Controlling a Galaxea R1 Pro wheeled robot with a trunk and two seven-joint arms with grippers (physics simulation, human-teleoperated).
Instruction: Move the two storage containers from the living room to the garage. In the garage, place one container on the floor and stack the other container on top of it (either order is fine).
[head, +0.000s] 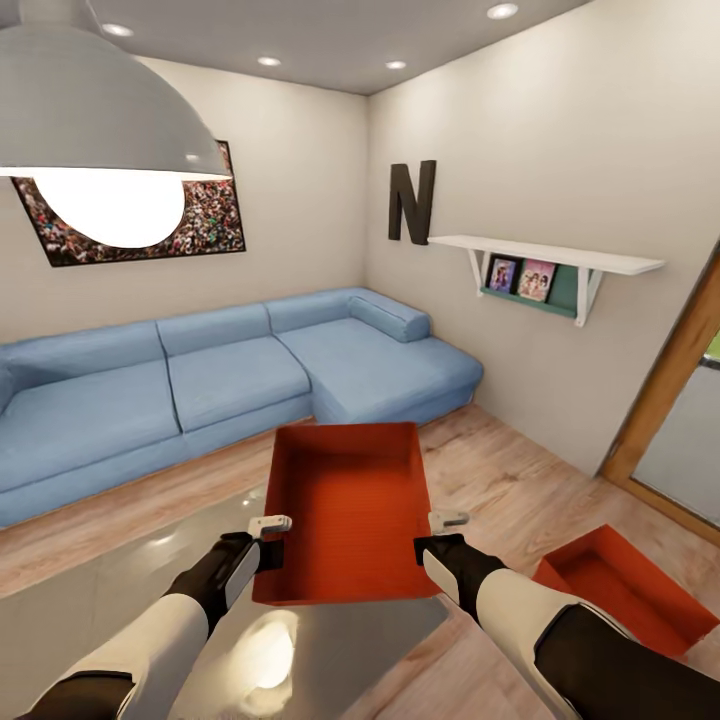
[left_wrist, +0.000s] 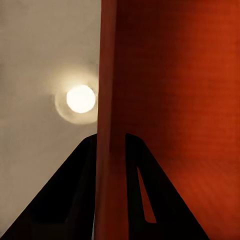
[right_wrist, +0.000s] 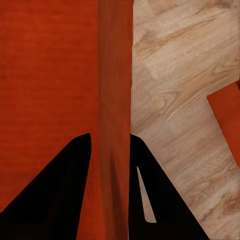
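We are looking across the living room, where the blue sectional sofa (head: 230, 385) is running along the far wall and turning the corner toward a white shelf (head: 545, 255). A big pendant lamp (head: 105, 110) is hanging close at the upper left of the head view. Under our arms the glass-topped table (head: 110, 600) is mirroring that lamp, and the wood-plank floor (head: 500, 470) is spreading out to the right.

We are holding 1 orange-red container (head: 350, 510) up over the table's far right part, its open top facing us. The 2nd container (head: 625, 590) is sitting on the planks near the glass door (head: 680, 430), just beside our right forearm.

The left gripper (head: 268, 540) is pinching the held bin's left wall: in the left wrist view its 2 dark fingers (left_wrist: 150, 200) are sitting either side of that wall. The right gripper (head: 440, 535) is doing the same on the right wall, its fingers (right_wrist: 65, 185) straddling the red panel in the right wrist view.
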